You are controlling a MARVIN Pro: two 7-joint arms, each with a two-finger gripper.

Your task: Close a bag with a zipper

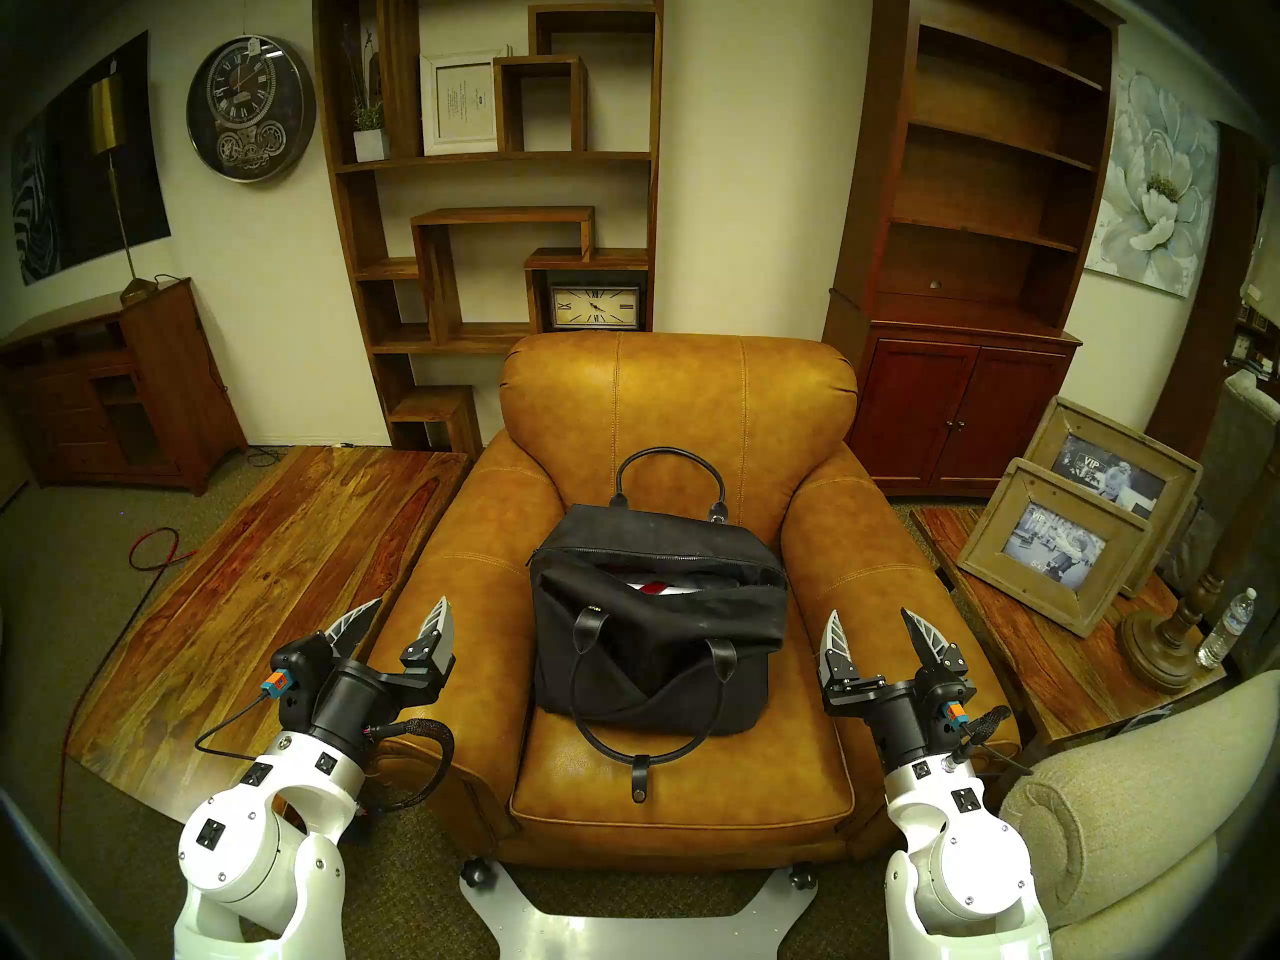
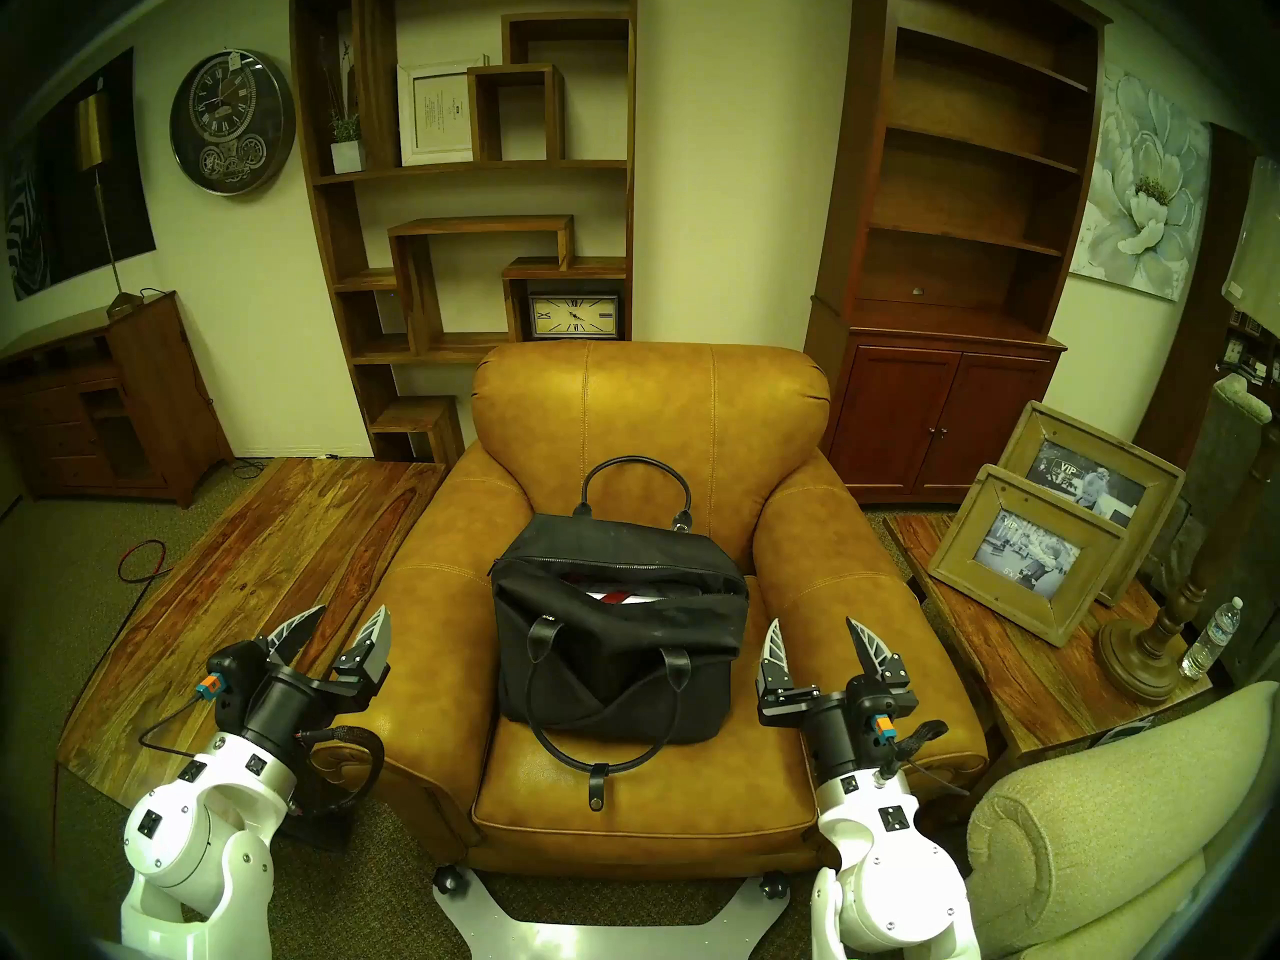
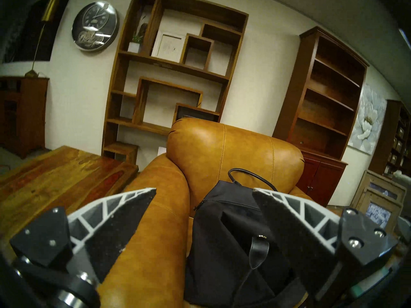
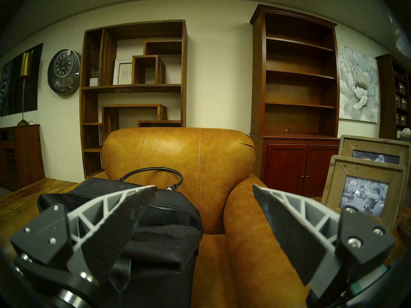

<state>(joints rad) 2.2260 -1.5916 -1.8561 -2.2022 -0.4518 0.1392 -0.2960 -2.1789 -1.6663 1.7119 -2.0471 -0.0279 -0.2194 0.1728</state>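
A boxy black fabric bag point(image 1: 623, 654) sits on the seat of a tan leather armchair point(image 1: 679, 792). Its top zipper point(image 1: 658, 557) is open and the mouth gapes, showing something red and white inside. The far handle point(image 1: 668, 453) stands up; the near handle point(image 1: 644, 751) hangs onto the seat. My left gripper point(image 1: 410, 612) is open and empty above the chair's left armrest, left of the bag. My right gripper point(image 1: 870, 619) is open and empty above the right armrest, right of the bag. The left wrist view shows the bag point(image 3: 222, 234) ahead; the right wrist view shows the zipper point(image 4: 178, 210).
A low wooden table point(image 1: 277, 577) stands left of the chair. A side table at the right holds two picture frames point(image 1: 1060, 550), a lamp base point(image 1: 1163, 640) and a water bottle point(image 1: 1226, 626). A beige sofa arm point(image 1: 1143, 799) is at the near right.
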